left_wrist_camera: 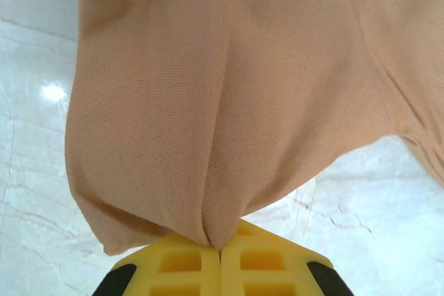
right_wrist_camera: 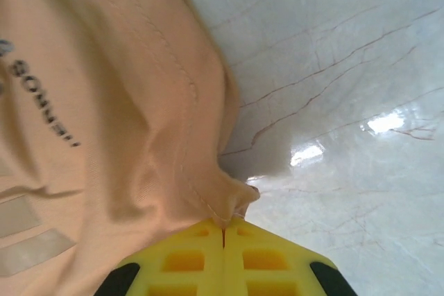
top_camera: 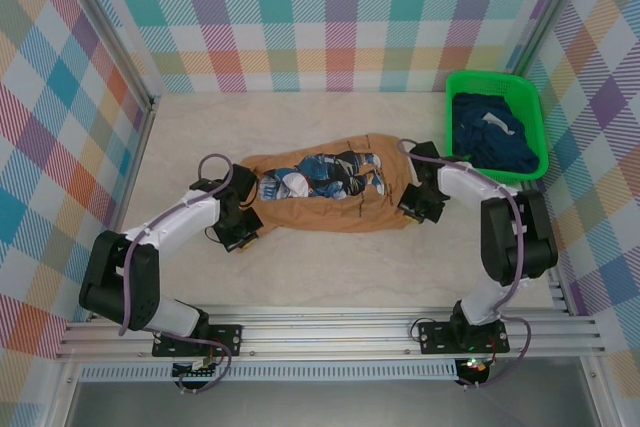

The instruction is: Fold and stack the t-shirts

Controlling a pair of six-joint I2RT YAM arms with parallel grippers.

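Lying on a pale marbled bench (top_camera: 330, 277) walled by bright plaid panels, the tan-orange t-shirt (top_camera: 320, 197) sits centre. Left fingers (left_wrist_camera: 205, 265) clench its left edge, right fingers (right_wrist_camera: 208, 251) its right hem. Wrist views miss the cartoon print; overhead shows navy t-shirts (top_camera: 495, 137) heaped in the far-right green basket (top_camera: 492, 76).

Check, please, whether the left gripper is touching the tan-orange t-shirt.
Touching. The left wrist view shows the left gripper shut on a fold of the tan-orange t-shirt.

Left hand (left_wrist_camera: 220, 251) pinches the tan-orange t-shirt (left_wrist_camera: 229, 95) — cloth bunched above the table (left_wrist_camera: 28, 102).
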